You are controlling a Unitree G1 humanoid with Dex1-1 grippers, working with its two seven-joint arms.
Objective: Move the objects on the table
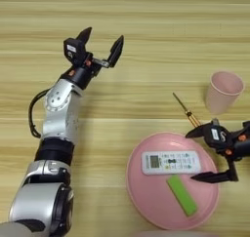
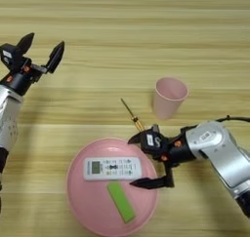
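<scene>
Left eye view: the light-brown wooden plank table fills the frame, grain running 9 to 3 o'clock; the left gripper hangs at 11 o'clock, fingers spread wide, holding nothing; the slim white remote control lies on the round pink plastic plate, long axis 9 to 3, screen end toward 9.

Right eye view: the right gripper, fingers wide apart, sits at the remote's 3 o'clock end; the small pale pink plastic cup stands upright on the table at 1 o'clock from the plate.
</scene>
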